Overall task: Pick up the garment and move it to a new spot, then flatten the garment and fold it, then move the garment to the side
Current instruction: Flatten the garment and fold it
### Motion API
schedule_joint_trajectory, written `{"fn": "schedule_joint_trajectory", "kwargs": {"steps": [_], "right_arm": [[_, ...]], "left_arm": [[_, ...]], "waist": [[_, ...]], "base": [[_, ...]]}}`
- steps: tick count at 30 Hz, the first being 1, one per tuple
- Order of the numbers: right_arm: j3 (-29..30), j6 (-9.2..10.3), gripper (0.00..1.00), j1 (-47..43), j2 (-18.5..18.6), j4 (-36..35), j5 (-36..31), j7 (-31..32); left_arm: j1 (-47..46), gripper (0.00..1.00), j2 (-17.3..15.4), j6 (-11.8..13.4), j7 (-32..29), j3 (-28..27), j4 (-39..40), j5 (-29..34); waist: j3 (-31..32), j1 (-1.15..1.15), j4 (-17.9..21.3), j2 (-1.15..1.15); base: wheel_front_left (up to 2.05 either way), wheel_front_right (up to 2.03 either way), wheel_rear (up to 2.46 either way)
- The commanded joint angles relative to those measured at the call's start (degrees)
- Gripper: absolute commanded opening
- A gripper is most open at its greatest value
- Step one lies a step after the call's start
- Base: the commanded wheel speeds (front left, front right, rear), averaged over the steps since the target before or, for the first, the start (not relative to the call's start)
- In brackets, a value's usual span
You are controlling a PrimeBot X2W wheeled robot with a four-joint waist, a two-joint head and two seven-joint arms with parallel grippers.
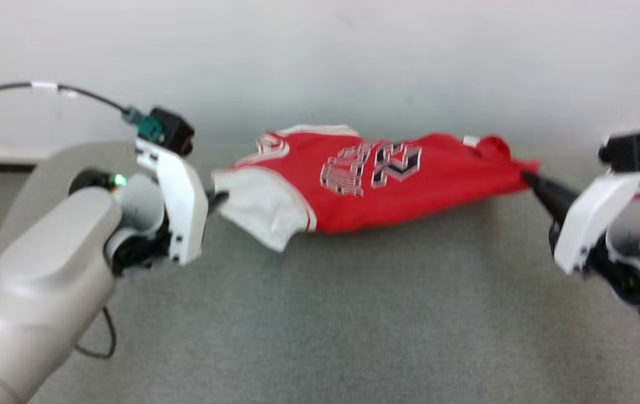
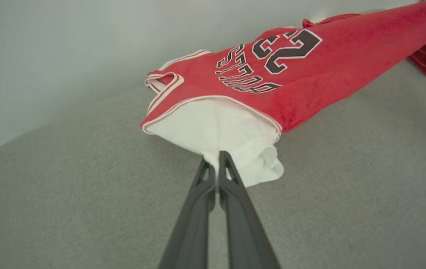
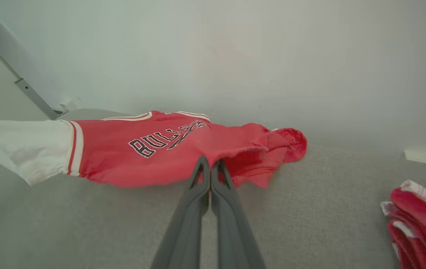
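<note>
garment (image 1: 364, 179) stretched between left pincer (image 2: 218, 161) and right pincer (image 3: 210, 164), over the grey desk (image 1: 320, 325)
left pincer clamped tight on the white end of the garment, its two dark fingers pressed together with cloth bunched at the tips; right pincer likewise closed, nipping the red cloth at the opposite end. garment is a red jersey, pulled out lengthwise across the far part of the desk, close by the pale wall (image 1: 320, 50), printed side up, with black-and-white lettering and the number 23 showing. white end droops below the left tips; red end puckers and folds over beyond the right tips. whether the underside touches the desk, cannot tell. head view is blurred. a pile of red-and-white cloth (image 3: 420, 220) lies on the desk well apart from the garment, at the right of the right wrist view
</note>
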State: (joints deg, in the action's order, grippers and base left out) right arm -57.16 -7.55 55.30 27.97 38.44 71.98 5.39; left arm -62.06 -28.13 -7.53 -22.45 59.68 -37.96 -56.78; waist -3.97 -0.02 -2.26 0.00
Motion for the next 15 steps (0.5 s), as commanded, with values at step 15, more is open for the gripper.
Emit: {"fn": "schedule_joint_trajectory", "kwargs": {"steps": [15], "right_arm": [[-9.7, 0.15, 0.0, -17.2, 15.3, -19.0, 8.9, 13.5]], "left_arm": [[17.6, 0.0, -17.7, 4.7, -23.1, 5.6, 30.0, -17.0]], "waist": [[8.9, 0.02, 0.3, 0.0]], "base": [[0.0, 0.0, 0.0]]}}
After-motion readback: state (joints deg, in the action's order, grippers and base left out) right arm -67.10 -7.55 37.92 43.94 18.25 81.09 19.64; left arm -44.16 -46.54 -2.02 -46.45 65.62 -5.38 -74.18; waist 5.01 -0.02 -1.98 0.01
